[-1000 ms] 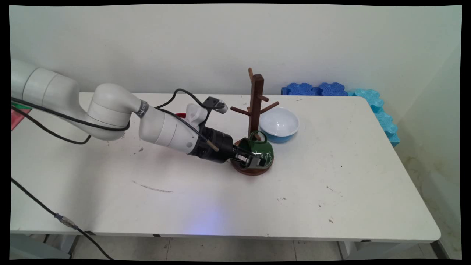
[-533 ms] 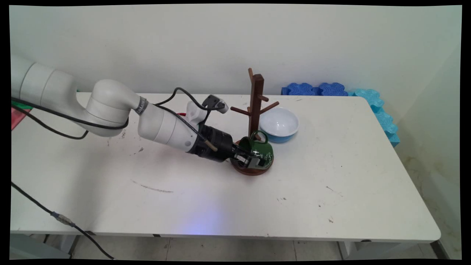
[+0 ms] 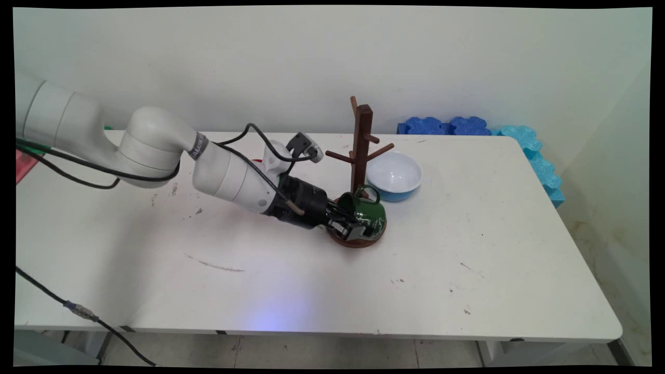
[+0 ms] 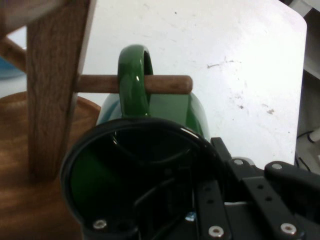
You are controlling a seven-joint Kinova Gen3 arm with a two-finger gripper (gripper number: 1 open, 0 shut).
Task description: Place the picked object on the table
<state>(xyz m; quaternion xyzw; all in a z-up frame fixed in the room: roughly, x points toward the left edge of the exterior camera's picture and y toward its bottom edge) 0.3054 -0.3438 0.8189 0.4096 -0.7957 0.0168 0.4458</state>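
A dark green mug [image 3: 370, 213] lies tilted against the wooden mug tree [image 3: 361, 145], low over its round base [image 3: 356, 240]. In the hand view the mug's handle [image 4: 132, 75] is threaded over a low peg [image 4: 167, 84] of the tree's post [image 4: 52, 90]. My gripper [image 3: 353, 227] comes in from the left and is shut on the mug's rim [image 4: 200, 165], with one finger inside the black-looking mouth and the other outside on the right.
A white bowl with a blue outside [image 3: 393, 175] stands just behind and right of the tree. Blue foam pieces [image 3: 441, 126] and cyan ones [image 3: 537, 161] line the far right edge. A small red thing [image 3: 254, 161] peeks out behind the arm.
The arm's forearm has swung slightly up and back while the gripper stays at the mug. The mug is about where it was against the tree.
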